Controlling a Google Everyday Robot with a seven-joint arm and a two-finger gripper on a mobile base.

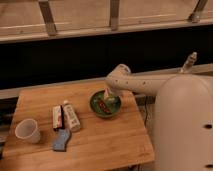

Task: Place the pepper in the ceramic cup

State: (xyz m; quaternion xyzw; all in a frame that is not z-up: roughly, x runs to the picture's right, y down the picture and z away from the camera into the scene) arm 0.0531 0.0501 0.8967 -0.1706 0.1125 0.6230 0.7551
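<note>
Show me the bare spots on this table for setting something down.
Bare: front right of the table, below the green bowl; the back-left corner behind the white cup. Crowded: packet, bottle and blue object beside the cup; the hand sits over the bowl.

**Seven kinds of thing, seven items counted**

One wooden surface [100,142] is seen, and one green bowl [106,114] is counted on it. One pepper [102,105] is counted inside the bowl, and one gripper [111,96] is found just above the bowl. One ceramic cup [27,131] is counted well to the bowl's left. Two items are counted just left of the bowl: a red-and-white packet [57,116] and a white bottle [71,116]. One blue object [61,141] is noted left of the bowl and nearer the camera.
</note>
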